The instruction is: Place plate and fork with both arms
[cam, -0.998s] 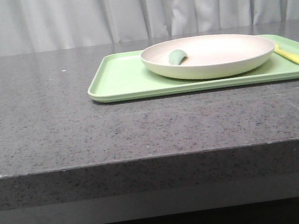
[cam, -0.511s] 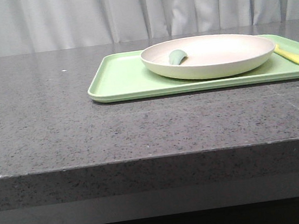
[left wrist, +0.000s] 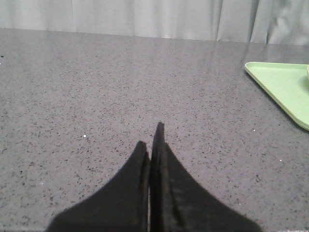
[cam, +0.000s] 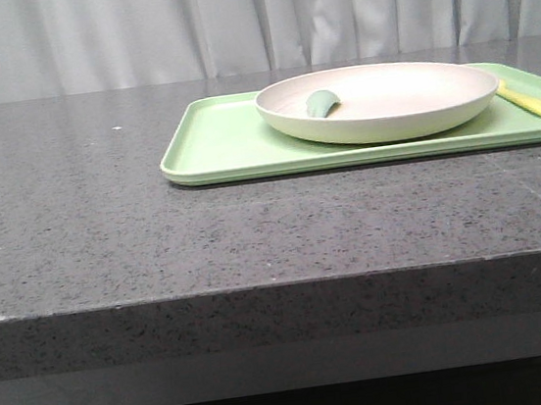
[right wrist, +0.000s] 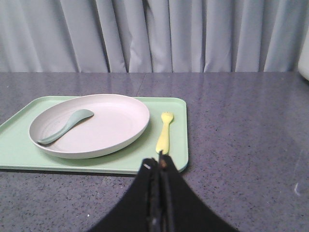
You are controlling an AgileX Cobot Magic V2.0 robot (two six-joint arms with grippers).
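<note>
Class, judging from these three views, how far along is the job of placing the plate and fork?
Finished. The plate sits on the green tray with a grey-green spoon in it; the fork lies beside it on the tray. In hand: nothing. The left gripper and right gripper are shut and empty. No pickups or placements remain.

— What stood behind it all?
— A pale grey curtain [cam: 228,20], pleated, ran across the top of the frame.
— And below?
— A dark speckled stone table [cam: 159,256], its thick front edge crossing the lower frame under soft, even light.
</note>
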